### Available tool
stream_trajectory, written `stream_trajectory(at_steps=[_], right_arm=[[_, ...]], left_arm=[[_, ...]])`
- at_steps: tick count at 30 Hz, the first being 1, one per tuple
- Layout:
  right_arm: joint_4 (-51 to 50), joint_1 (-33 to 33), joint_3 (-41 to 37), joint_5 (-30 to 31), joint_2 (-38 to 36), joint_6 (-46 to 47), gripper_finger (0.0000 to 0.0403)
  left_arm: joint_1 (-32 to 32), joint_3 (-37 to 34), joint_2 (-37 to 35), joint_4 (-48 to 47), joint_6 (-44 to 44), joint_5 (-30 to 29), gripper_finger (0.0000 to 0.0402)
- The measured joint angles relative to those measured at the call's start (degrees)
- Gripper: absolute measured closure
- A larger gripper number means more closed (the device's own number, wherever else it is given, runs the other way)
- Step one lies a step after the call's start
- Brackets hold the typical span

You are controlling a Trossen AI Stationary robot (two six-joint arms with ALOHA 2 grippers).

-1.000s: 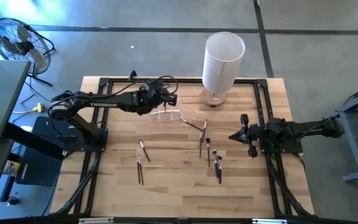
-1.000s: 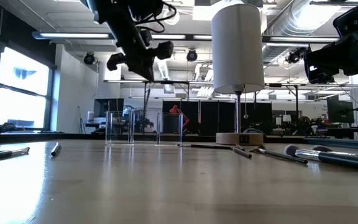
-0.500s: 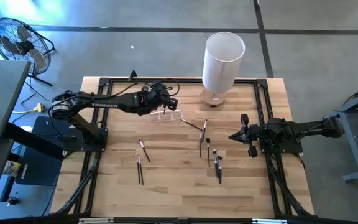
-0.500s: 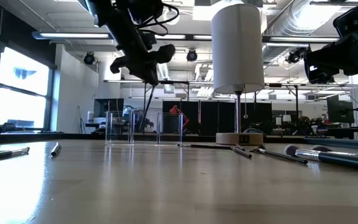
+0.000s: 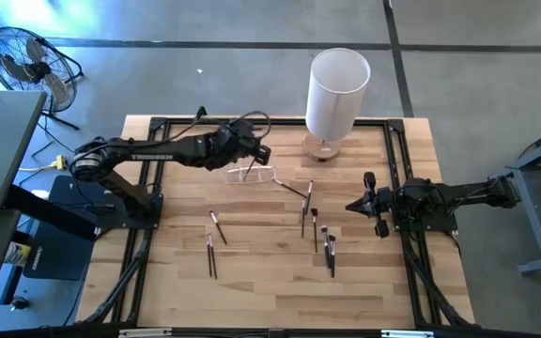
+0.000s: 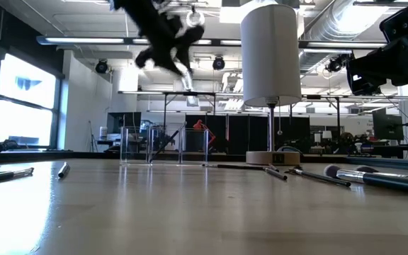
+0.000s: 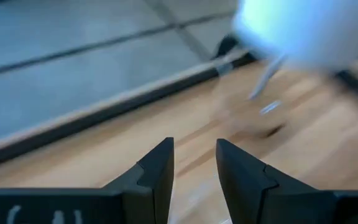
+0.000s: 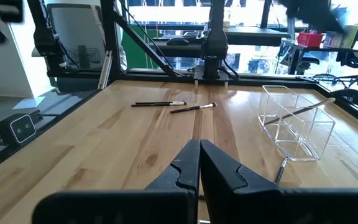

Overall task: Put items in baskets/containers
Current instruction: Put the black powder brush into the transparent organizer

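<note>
High view puts the left tool (image 5: 257, 150) above the table's (image 5: 252, 282) far side at about eleven o'clock, over the clear holder (image 5: 255, 175); its own wrist view shows the fingers spread with nothing between them. I'd judge it should swing to a loose brush (image 5: 218, 226) nearer centre, approach low, and pinch mid-shaft. From the right wrist view, one brush (image 8: 309, 107) leans inside the holder (image 8: 296, 127), which overhead barely shows. Right tool (image 5: 368, 204) waits at three o'clock, fingers pressed together. More brushes (image 5: 319, 233) lie scattered mid-table.
</note>
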Motion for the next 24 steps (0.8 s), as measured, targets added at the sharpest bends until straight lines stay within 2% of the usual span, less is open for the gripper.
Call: stream_trajectory(at_steps=[3,6,11,21,24], right_arm=[[0.0,0.0,0.0,0.0,0.0,0.0,0.0394],[0.0,0.0,0.0,-0.1,0.0,0.0,0.0393],[0.0,0.0,0.0,-0.1,0.0,0.0,0.0397],[0.1,0.0,0.0,-0.1,0.0,0.0,0.0398],[0.1,0.0,0.0,-0.2,0.0,0.0,0.0398]], left_arm=[[-1.8,5.4,-0.4,-0.2,4.0,1.0,0.0282],[-3.7,11.0,-0.4,-0.1,9.3,5.4,0.0282],[-8.0,16.8,1.2,-0.5,10.7,12.0,0.0282],[-20.7,17.7,4.8,-2.8,-3.8,17.0,0.0283],[-24.3,17.2,5.7,-7.8,-4.8,18.2,0.0283]])
